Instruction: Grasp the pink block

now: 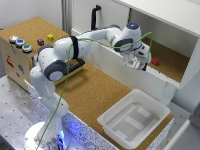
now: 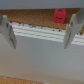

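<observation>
Pink block (image 2: 60, 15) sits on the cork shelf (image 1: 172, 62) beyond the white ledge (image 2: 40, 32), so I still need the gripper (image 2: 39, 31), fingers wide and empty, centred on it, clearing that ledge before descending.

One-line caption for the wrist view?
Open gripper facing the pink block on the cork shelf, fingers apart and not yet around it.

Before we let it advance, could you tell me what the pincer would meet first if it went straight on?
Probably the white ledge, which crosses between the open pincer and the pink block beyond; depth is unclear.
</observation>
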Controlling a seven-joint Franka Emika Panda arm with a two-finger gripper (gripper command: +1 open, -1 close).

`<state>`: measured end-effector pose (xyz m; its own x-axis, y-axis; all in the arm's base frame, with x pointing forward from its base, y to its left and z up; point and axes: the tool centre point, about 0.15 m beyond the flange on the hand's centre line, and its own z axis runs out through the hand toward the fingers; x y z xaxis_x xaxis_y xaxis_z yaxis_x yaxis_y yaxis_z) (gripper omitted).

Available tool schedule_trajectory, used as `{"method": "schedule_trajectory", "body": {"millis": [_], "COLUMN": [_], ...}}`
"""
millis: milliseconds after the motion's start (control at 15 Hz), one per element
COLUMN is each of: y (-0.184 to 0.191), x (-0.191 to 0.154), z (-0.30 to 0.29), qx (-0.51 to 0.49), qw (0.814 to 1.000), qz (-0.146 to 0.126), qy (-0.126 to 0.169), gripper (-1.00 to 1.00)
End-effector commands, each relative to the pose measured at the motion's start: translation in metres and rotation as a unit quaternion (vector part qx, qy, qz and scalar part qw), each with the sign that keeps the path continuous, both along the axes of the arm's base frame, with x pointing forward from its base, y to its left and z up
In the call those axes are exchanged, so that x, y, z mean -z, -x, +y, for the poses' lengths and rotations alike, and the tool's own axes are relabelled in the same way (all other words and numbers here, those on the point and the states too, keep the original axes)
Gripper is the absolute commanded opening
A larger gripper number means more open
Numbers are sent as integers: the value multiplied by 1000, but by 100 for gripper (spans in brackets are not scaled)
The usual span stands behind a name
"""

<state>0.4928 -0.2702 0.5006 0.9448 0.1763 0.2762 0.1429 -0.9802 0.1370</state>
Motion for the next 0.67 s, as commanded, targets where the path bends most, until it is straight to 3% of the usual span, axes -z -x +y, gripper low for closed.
{"method": "schedule_trajectory", "body": {"millis": [0, 533, 600], "y": [-2, -2, 0], "x": [-7, -7, 0], "z": [-9, -9, 0], "qx": [-11, -11, 0], "qw": [999, 999, 1000], "qz": [12, 12, 0], "qy": [-33, -33, 0], "gripper": [100, 100, 100]}}
